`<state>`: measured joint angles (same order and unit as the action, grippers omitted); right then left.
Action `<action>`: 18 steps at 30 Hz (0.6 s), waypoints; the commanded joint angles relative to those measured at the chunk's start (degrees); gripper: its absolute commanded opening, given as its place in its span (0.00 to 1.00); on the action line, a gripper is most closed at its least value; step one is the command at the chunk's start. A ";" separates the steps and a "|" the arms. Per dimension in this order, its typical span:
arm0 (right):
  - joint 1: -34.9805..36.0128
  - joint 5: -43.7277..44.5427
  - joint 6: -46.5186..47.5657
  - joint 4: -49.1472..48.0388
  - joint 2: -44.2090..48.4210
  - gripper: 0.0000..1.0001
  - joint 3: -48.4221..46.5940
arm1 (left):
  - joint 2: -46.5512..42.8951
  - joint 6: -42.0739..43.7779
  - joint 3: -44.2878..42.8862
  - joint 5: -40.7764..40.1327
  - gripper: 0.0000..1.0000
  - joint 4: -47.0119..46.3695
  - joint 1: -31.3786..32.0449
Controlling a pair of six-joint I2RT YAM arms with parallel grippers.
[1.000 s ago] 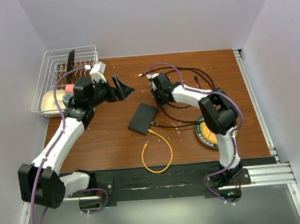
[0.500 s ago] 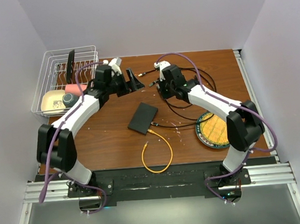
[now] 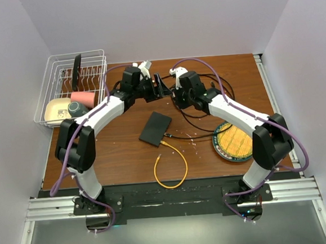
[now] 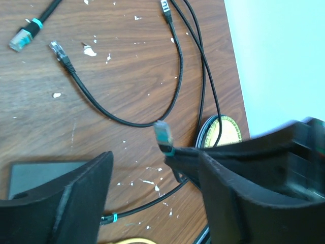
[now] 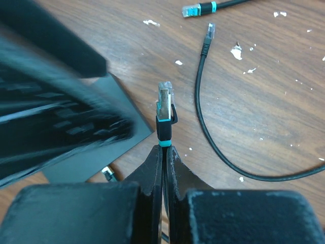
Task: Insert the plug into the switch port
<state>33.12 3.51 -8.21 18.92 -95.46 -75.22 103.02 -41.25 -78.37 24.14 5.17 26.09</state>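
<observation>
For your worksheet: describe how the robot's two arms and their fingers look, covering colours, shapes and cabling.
The left arm and right arm each have white tubular links between chunky black joints, with a purple cable looping alongside. The left gripper and right gripper are black, each with two broad matte fingers tapering towards the tips.

Matt black switch (image 3: 155, 128), scuffed wood-grain table (image 3: 110, 155)

No writing, label or number can be read anywhere.
</observation>
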 commanded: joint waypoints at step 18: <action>0.45 -2.28 -1.81 -0.81 5.28 0.00 0.78 | 5.52 -3.13 -4.42 4.95 0.55 -9.30 1.77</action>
<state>33.34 1.93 -9.41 18.87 -93.67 -74.54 108.07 -43.07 -80.49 27.18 -0.08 27.51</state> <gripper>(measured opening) 0.018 0.587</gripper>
